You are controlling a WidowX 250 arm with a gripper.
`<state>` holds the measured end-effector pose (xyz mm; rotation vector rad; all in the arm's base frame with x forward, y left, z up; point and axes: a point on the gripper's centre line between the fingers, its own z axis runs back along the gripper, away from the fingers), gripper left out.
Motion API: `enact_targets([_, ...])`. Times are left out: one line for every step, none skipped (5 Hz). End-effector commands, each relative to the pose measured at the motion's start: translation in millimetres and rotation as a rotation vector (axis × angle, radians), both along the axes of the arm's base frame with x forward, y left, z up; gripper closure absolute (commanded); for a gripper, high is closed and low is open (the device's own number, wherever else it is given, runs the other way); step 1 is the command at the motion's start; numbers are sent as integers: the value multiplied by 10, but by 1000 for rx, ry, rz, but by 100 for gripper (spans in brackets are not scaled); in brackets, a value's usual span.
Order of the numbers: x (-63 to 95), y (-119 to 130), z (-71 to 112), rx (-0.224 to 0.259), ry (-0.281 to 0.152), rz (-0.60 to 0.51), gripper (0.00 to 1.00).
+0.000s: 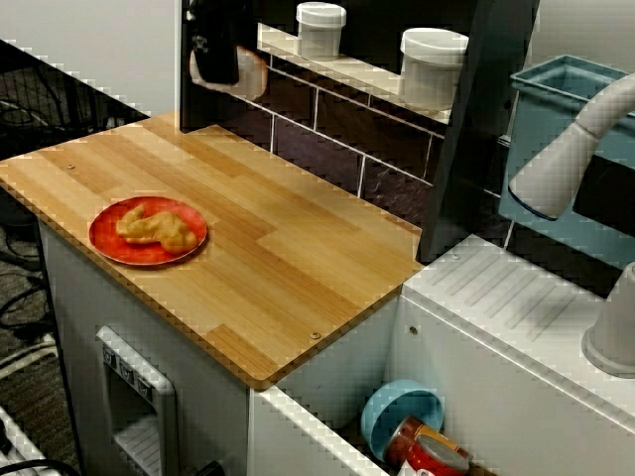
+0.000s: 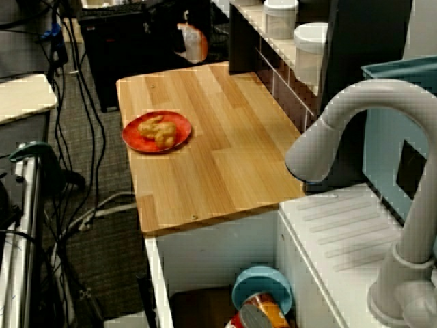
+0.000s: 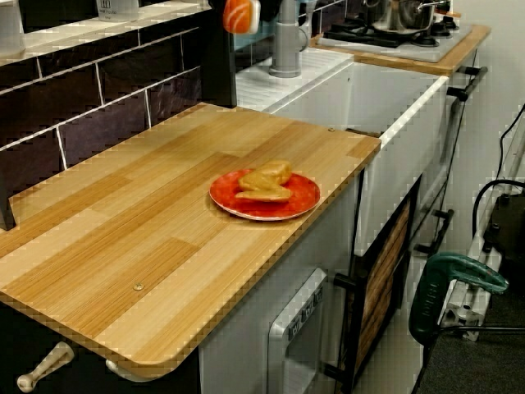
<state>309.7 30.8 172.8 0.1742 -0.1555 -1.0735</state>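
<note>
Open wood runs on the counter (image 1: 298,248) from the red plate (image 1: 149,231) to the tiled back wall. The plate sits near the front edge and holds fried pieces (image 1: 156,227). Beyond the plate, over the counter's far corner, the dark gripper (image 1: 223,69) pinches an orange-and-white piece (image 2: 192,42). Seen from the faucet side, the piece's long axis is roughly upright.

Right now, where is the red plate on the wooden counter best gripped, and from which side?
Probably the thin rim of the red plate, from above at the front edge of the wooden counter: it lies flat, and the golden pastry fills its middle.
</note>
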Motion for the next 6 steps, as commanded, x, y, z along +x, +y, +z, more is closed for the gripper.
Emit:
enact_targets([-49,55,-174,108,-170,43,100])
enact_targets([-31,95,-392,136,-215,112,100])
enact_targets([3,130,-540,153,-245,150,100])
enact_targets([34,161,-648,171,-256,175,100])
enact_targets([72,202,-752,183,-292,212,100])
enact_targets([103,228,-807,187,-309,234,100])
